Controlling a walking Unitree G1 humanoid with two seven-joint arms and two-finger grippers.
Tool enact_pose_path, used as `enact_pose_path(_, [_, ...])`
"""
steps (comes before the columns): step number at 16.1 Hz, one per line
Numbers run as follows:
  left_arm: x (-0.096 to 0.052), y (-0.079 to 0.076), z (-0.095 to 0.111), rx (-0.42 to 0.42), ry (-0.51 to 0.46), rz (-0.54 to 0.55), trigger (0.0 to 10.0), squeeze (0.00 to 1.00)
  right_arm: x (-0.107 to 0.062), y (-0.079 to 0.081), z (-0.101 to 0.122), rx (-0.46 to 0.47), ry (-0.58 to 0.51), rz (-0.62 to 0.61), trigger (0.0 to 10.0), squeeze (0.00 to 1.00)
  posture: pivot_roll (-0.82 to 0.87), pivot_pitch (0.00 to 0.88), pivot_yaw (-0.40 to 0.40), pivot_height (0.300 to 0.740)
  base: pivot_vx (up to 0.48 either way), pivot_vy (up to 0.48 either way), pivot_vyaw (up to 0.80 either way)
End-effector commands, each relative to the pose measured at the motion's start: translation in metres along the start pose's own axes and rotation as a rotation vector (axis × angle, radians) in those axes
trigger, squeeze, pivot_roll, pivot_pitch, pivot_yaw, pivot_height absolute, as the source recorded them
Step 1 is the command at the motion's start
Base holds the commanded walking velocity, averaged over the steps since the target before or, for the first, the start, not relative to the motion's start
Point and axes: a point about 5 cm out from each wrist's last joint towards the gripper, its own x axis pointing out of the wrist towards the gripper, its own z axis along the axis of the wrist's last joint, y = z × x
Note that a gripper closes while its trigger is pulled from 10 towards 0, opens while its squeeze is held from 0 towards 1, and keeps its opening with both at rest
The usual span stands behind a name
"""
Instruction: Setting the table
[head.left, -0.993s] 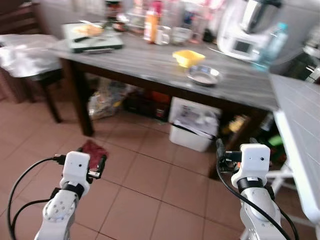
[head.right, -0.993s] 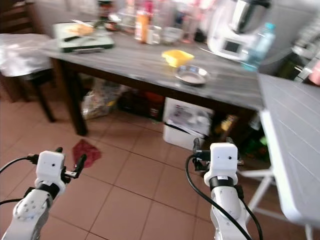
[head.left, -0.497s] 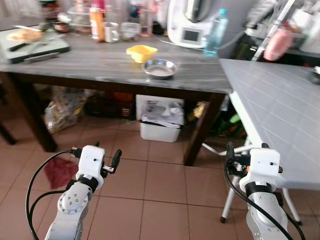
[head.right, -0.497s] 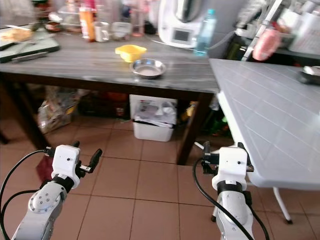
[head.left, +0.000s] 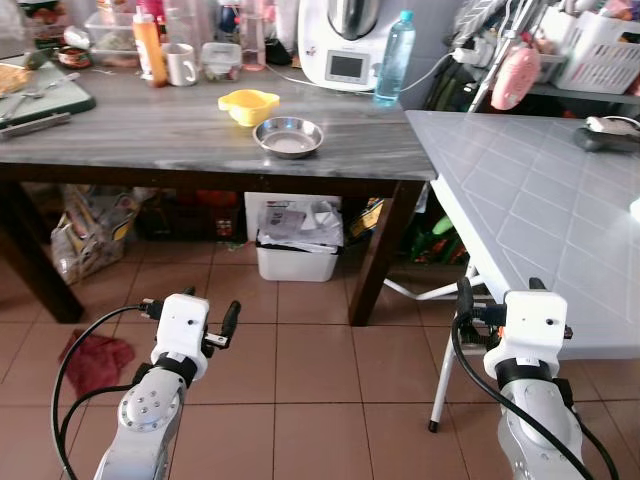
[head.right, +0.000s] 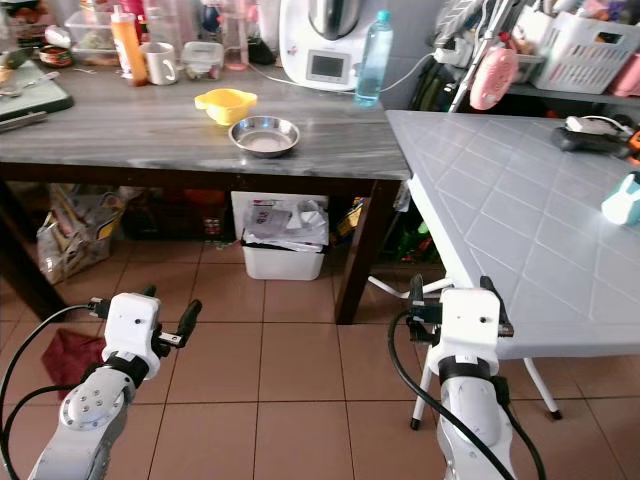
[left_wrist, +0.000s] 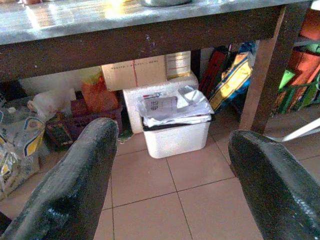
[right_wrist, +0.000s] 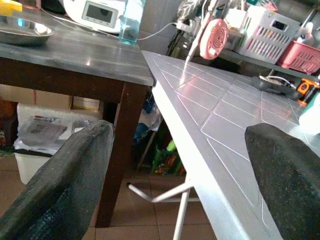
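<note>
At twelve o'clock from the robot, across the tiled floor (head.left: 300, 350): dark grey worktop (head.left: 130, 125) on dark legs. At two o'clock: pale grey folding worktop (head.left: 530, 200), quilted in diamonds.

Change noted: against the pictures of a second and half a second ago the whole scene has slid leftward and steadied, so the camera has turned rightward; the things themselves have not moved. The pale worktop now lies broadly in sight. Judgement: the robot is between fetching and placing, with nothing yet carried and the table barely set.

Items for the task, on the dark worktop near its one-o'clock corner:
- steel bowl (head.left: 288, 137), round, shallow, shiny, empty as far as can be seen;
- yellow bowl (head.left: 249, 104), plastic, lipped, just beside the steel one at its eleven o'clock.

Other stock:
- white mug (head.left: 181, 64) and orange bottle (head.left: 152, 55) at eleven o'clock;
- white kitchen machine (head.left: 345, 45) and blue-capped water bottle (head.left: 394, 58) at the rear;
- white bin (head.left: 295, 245) under the worktop;
- red cloth (head.left: 95, 358) on the floor at nine o'clock.

Left pincer (left_wrist: 170, 180): spread, holding nothing, high over the floor, at about table-top height, facing the bin.
Right pincer (right_wrist: 180, 175): spread, holding nothing, beside the pale worktop's near edge.
</note>
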Motion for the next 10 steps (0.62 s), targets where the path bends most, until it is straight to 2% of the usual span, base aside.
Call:
enact_pose_path(1, [-0.0033, -0.0008, -0.0024, 0.010, 0.005, 0.005, 10.0, 0.00, 0.0001, -0.0006, 0.0031, 0.000, -0.003, 0.000, 10.0, 0.00, 0.16, 0.048, -0.099, 0.740, 0.000, 0.000, -0.77])
enact_pose_path(7, [-0.0020, -0.0030, 0.0035, 0.003, -0.014, 0.023, 10.0, 0.00, 0.0038, 0.0031, 0.0048, 0.008, -0.010, 0.019, 10.0, 0.00, 0.18, 0.059, -0.101, 0.740, 0.000, 0.000, -0.71])
enact_pose_path(10, [0.0005, -0.0036, 0.0062, 0.006, -0.022, 0.028, 10.0, 0.00, 0.0036, 0.0067, 0.0025, 0.015, -0.003, 0.019, 10.0, 0.00, 0.18, 0.050, -0.100, 0.740, 0.000, 0.000, 0.00])
